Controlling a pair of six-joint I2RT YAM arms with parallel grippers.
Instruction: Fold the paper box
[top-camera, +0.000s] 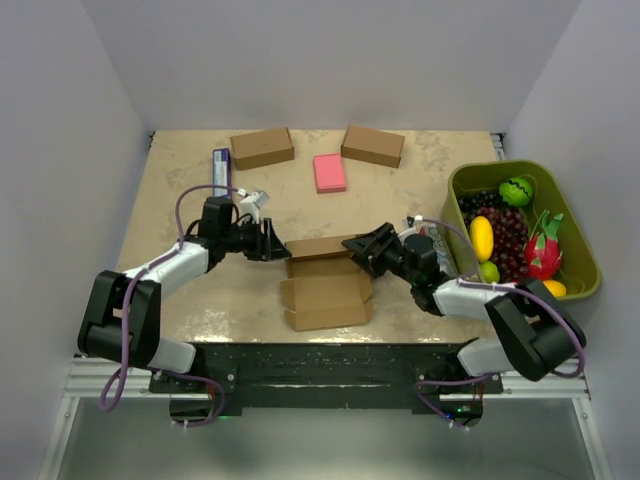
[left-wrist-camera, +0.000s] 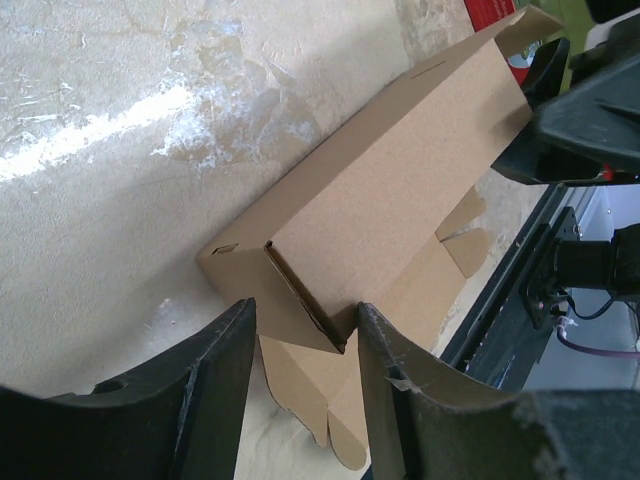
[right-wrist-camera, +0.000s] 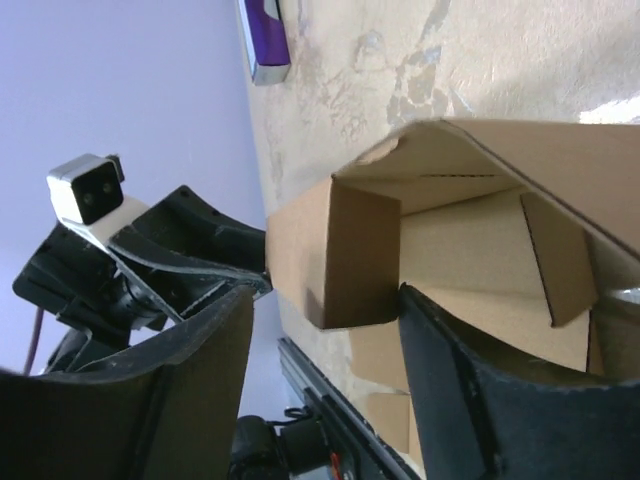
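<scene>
place: robotics lab test cell | cues: plain white enclosure walls (top-camera: 330, 60); aluminium frame (top-camera: 80, 378); arms (top-camera: 170, 265) bolted to table (top-camera: 180, 200)

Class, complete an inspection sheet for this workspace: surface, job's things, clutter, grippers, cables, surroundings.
Surface: beige marbled table, glare patches.
Job's things: paper box, partly folded, between both grippers, front flaps flat.
Clutter: two brown boxes, pink pad, purple packet at back; green bin of fruit at right.
Grippers: left gripper straddles box's left end, grip unclear; right gripper open around right end flap.
Cables: purple cable loops along left arm, clear of box.
Surroundings: plain pale walls.
</scene>
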